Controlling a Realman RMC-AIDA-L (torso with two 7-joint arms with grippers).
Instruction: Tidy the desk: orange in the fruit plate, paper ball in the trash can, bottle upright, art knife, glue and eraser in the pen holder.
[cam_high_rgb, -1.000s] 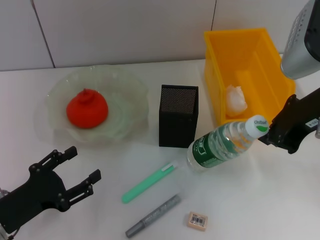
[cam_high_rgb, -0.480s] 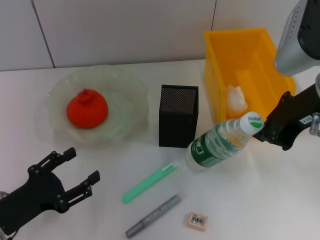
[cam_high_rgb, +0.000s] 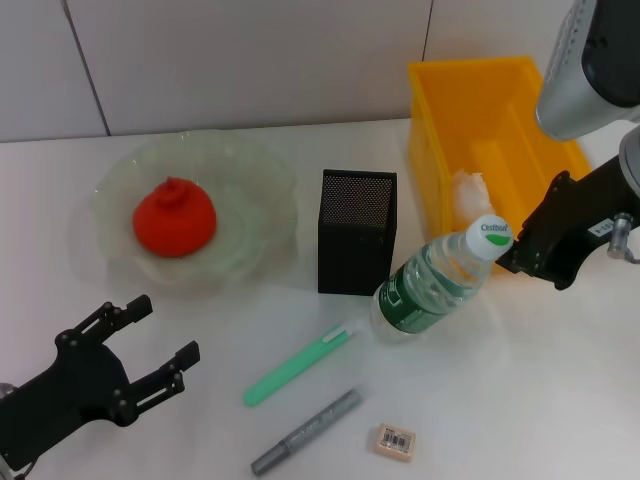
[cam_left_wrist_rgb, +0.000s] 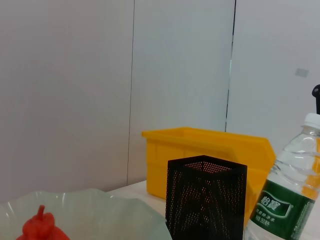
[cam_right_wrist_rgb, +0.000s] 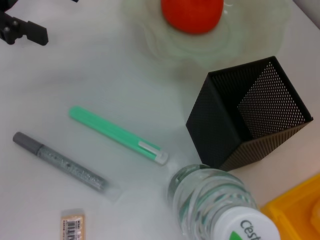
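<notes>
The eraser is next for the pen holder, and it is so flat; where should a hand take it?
Probably across its two long edges, from straight above. The eraser lies flat, sticker up, alone on the table, so only its thin sides offer purchase. The grey pen beside it lies apart, leaving room for fingers.

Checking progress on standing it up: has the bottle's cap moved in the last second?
Yes. The bottle cap has swung up toward the trash can, pushed by the right end effector.

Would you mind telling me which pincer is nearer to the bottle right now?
The right. The right pincer is at the cap end of the tilted bottle, beside the trash can. The left pincer hovers open far across the desk, below the fruit plate.
</notes>
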